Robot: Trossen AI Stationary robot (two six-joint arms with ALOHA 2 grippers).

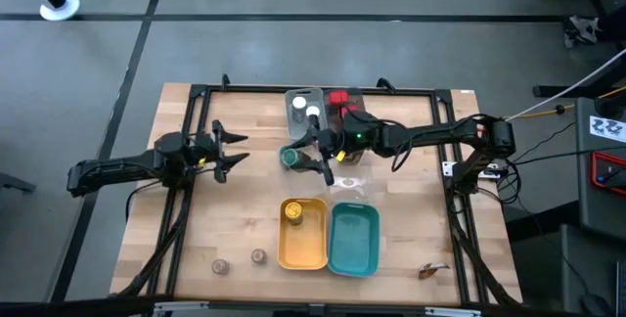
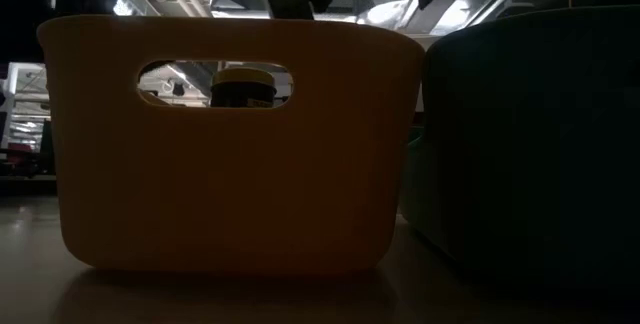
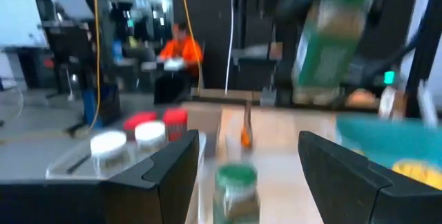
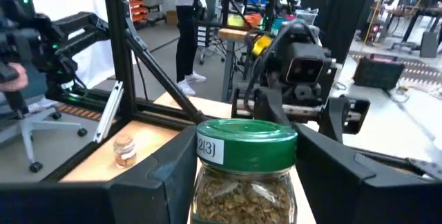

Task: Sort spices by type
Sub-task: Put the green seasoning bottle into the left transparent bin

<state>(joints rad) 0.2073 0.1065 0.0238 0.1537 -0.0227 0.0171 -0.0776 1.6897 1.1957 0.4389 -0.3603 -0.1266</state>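
Holding a green-lidded spice jar (image 4: 243,175) between its fingers, my right gripper (image 1: 315,154) sits mid-table, just short of the grey tray (image 1: 296,97) with its two white-lidded jars (image 1: 306,109); red-lidded jars (image 1: 338,99) stand beside them. In the right wrist view the fingers flank the jar at lid and shoulder level, and whether the pads press the glass I cannot tell for sure, though the jar looks lifted in the left wrist view (image 3: 333,41). A second green-lidded jar (image 3: 236,195) stands on the table ahead of my left gripper (image 1: 227,151), whose fingers are spread wide and empty.

I judge this jar light but rigid: glass body, dried herbs inside, a smooth plastic lid bearing a label. Glass is slippery and will crack if dropped, so I want the grip on the body just under the lid, not on the lid itself, with the jar upright. The yellow tray (image 1: 302,249) holds one yellow-lidded jar (image 1: 292,211); the teal tray (image 1: 354,240) beside it looks empty. Two small brown jars (image 1: 240,261) wait near the table's front edge.
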